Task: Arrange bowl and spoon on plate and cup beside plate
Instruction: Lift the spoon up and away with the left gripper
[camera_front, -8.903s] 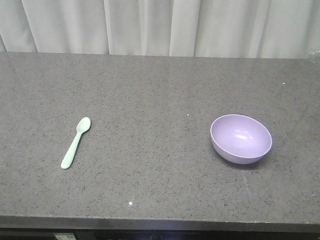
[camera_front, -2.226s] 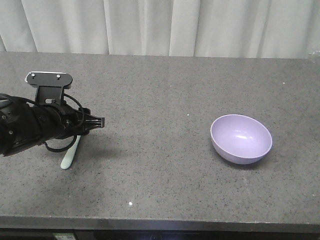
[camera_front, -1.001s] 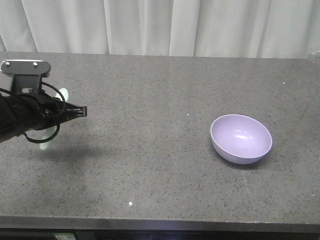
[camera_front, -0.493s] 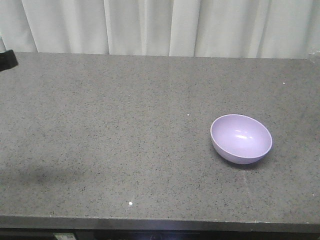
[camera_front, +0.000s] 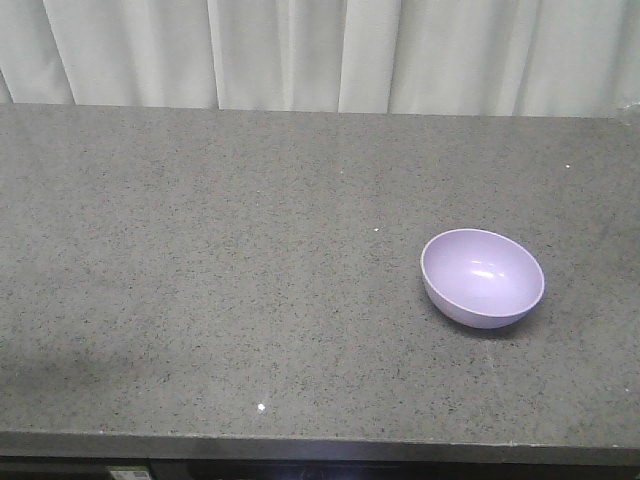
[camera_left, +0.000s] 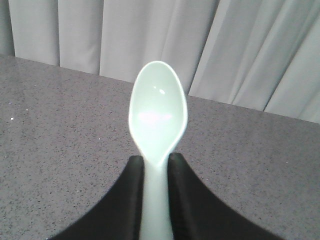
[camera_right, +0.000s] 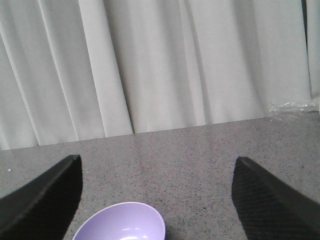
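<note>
A lavender bowl (camera_front: 482, 277) sits upright on the right side of the grey speckled bench (camera_front: 220, 260). A pale curtain (camera_front: 300, 50) hangs along the far edge. Off to the left, outside the front view, the left end effector (camera_left: 155, 162) is clenched on the neck of the mint-green spoon (camera_left: 157, 107), held clear of the bench with its scoop toward the curtain. The right end effector (camera_right: 157, 161) hangs released, its fingers (camera_right: 45, 195) spread wide, with the bowl low between them.

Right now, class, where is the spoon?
The left wrist view shows the spoon held by its handle in the left claw, above the grey counter.
</note>
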